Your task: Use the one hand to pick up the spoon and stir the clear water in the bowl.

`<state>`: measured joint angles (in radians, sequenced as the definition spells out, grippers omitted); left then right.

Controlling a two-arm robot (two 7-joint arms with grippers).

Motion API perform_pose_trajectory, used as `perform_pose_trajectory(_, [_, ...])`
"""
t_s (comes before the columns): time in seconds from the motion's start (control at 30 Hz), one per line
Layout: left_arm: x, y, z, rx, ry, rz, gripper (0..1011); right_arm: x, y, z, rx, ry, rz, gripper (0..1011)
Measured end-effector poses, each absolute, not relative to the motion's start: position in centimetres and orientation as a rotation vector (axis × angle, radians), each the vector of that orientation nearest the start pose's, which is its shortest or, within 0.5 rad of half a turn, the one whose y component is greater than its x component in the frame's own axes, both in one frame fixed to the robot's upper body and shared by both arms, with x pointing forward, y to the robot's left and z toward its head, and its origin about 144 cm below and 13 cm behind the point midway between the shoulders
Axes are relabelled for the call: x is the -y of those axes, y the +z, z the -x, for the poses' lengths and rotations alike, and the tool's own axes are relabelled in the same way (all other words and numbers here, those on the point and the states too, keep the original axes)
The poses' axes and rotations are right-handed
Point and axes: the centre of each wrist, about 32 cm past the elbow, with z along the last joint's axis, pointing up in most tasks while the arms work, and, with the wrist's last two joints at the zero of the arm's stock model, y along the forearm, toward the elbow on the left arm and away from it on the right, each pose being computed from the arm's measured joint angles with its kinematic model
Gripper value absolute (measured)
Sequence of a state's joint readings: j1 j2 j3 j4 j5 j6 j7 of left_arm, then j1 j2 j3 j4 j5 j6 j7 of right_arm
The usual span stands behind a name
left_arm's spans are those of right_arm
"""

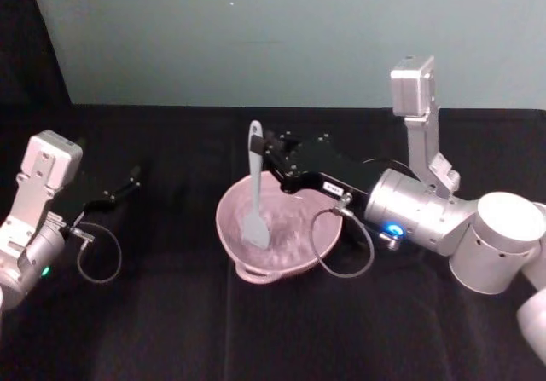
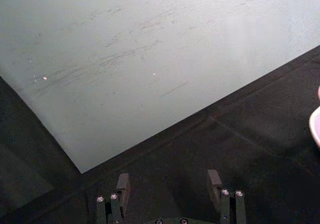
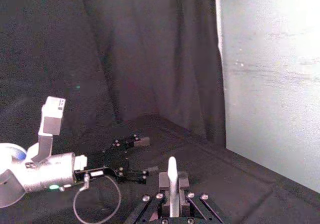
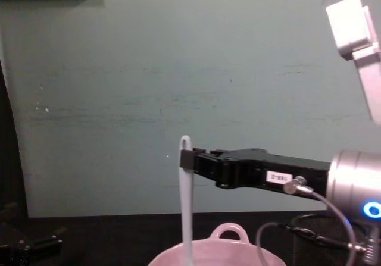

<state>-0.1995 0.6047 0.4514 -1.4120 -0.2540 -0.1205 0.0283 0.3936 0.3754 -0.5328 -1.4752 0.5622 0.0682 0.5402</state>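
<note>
1. Right gripper (image 1: 266, 149): it reaches in from the right, over the far rim of the bowl (image 1: 222, 221). The jaws are clenched on the spoon (image 1: 255, 198), just below the hole at the handle end.
2. Spoon: it stands nearly upright, with its flat head down inside the bowl, left of centre.
3. Left gripper (image 1: 130, 177): parked low at the far left of the worktop (image 1: 171, 313), well apart from the bowl, with its jaws released and nothing between them.
4. Risk, grip: the hold is high on a slim, smooth plastic handle. I judge that drag on the broad head could pivot the spoon in the jaws or pull it loose.
5. Risk, bowl: it sits loose on black cloth. A sweep that presses the head against the wall would likely push or tip it and spill water.
6. Risk, cable (image 1: 341, 246): a loop from the right wrist hangs at the bowl's right rim. A wide stirring circle could catch it on that rim.
7. Materials:
   - Spoon: pale, thin and long, with a flat spatula-like head. It is likely somewhat flexible.
   - Bowl: wide, shallow, pale pink and rigid-looking, with a small loop handle (image 4: 229, 230) on its near rim.
   - Bowl interior: it looks mottled, and the water level cannot be made out.
   - Worktop: matt black fabric.
</note>
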Motion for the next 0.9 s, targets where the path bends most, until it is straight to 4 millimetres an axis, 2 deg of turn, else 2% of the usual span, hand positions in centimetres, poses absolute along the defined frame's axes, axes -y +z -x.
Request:
perform_pose_trajectory(0.33, [-31.0, 114.0, -48.9, 0.285, 1.248, -0.305, 1011, 18.3, 120.4, -55.0, -0.044, -0.561, -0.074, 109])
perform_pose_trajectory(0.47, [-31.0, 114.0, -48.9, 0.285, 1.248, -0.304, 1011, 18.2, 120.2, -56.4, -0.049, -0.571, -0.079, 109])
perform_pose_trajectory(0.67, [-31.0, 114.0, -48.9, 0.285, 1.248, -0.304, 1011, 19.5, 119.7, -57.9, -0.059, -0.620, -0.088, 109])
perform_pose_trajectory(0.9, [-31.0, 114.0, -48.9, 0.285, 1.248, -0.304, 1011, 21.8, 119.5, -58.1, -0.052, -0.682, -0.095, 109])
